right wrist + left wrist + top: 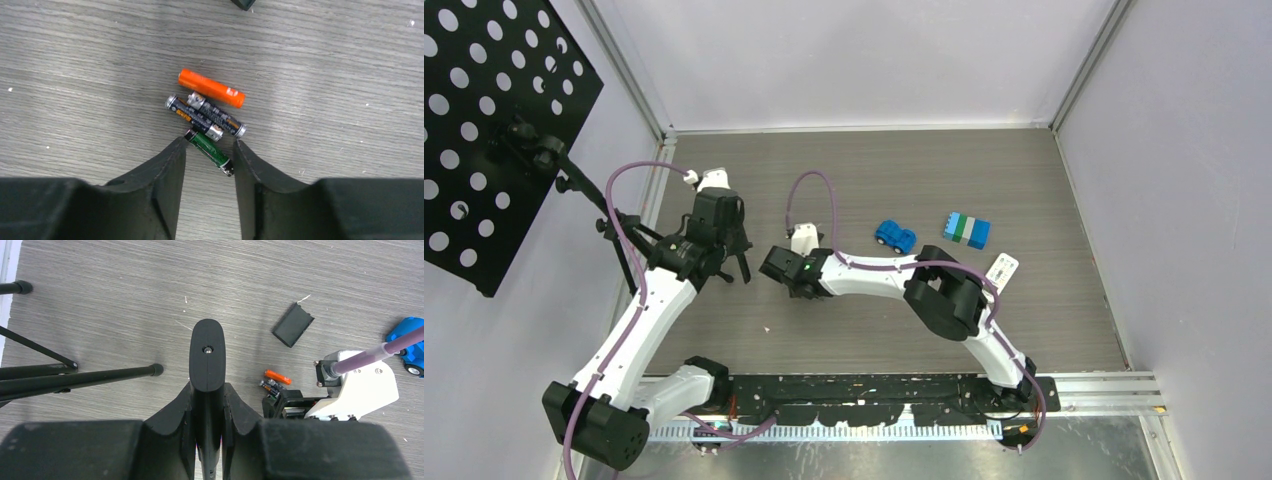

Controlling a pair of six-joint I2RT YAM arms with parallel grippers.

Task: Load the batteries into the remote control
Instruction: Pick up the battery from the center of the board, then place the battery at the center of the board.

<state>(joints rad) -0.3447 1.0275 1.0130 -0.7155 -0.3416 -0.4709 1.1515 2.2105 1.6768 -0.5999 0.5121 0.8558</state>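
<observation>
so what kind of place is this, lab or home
Probably a robotics lab test cell: an aluminium frame with plain white panels walls in the grey tabletop, the left arm and right arm are bolted at its near edge, and a black perforated board stands beside them.

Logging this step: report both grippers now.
Left gripper: closed on the black remote.
Right gripper: open, straddling the green battery.

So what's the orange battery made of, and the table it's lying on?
The orange battery looks wrapped in smooth, shiny plastic: light glints along it. Its inside is hidden. The table looks like matte grey wood-grain laminate, going by its streaks, though it could be real wood.
</observation>
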